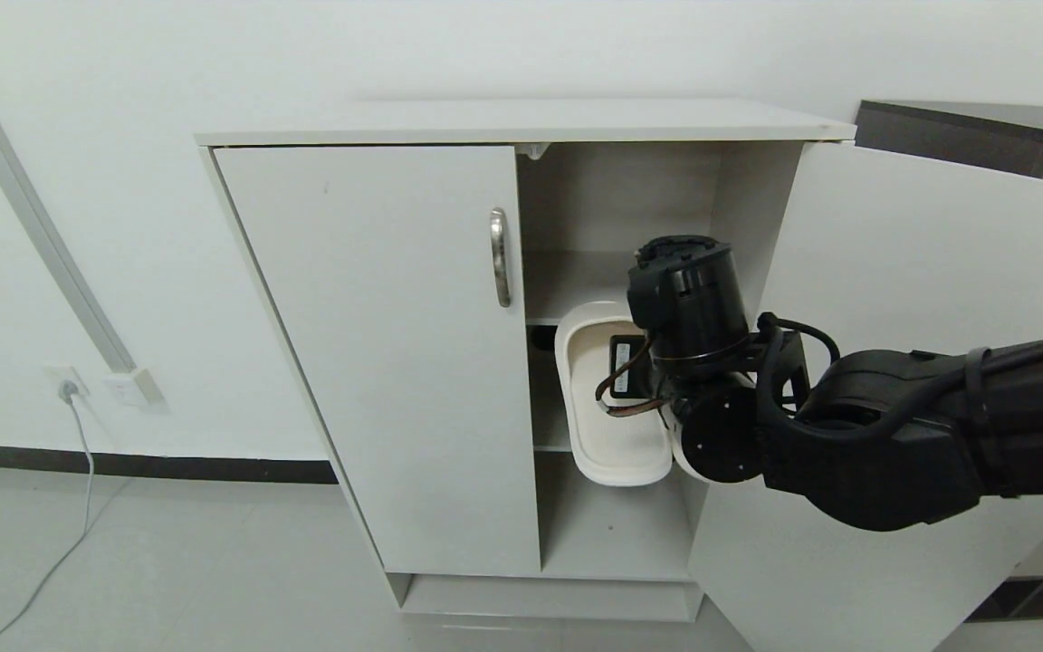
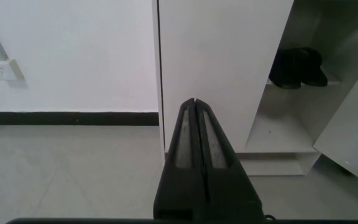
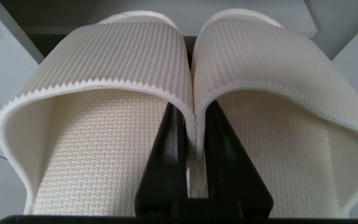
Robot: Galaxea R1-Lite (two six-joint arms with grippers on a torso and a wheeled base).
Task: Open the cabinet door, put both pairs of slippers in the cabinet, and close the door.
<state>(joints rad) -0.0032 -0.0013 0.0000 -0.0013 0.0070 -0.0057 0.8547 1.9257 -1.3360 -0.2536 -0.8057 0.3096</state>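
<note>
The right gripper (image 3: 194,146) is clamped on the white slippers (image 3: 129,68), pinching the two touching inner strap edges together. The left gripper (image 2: 194,107) hangs low in front of the cabinet (image 1: 521,122), pads together and holding nothing. The white pair sits at the cabinet opening, tilted steeply, level with the middle shelf (image 1: 550,445). The right door (image 1: 902,344) is open and the left door (image 1: 377,362) is closed. The black slippers (image 2: 300,67) already stand inside, on a shelf above the bottom compartment.

Hazards, as judged:
- The grip takes strap edges only, so a jolt could let one slipper slide out
- A toe could catch the shelf edge or the left door edge on insertion
- The arm lies close to the right door and could knock it
</note>
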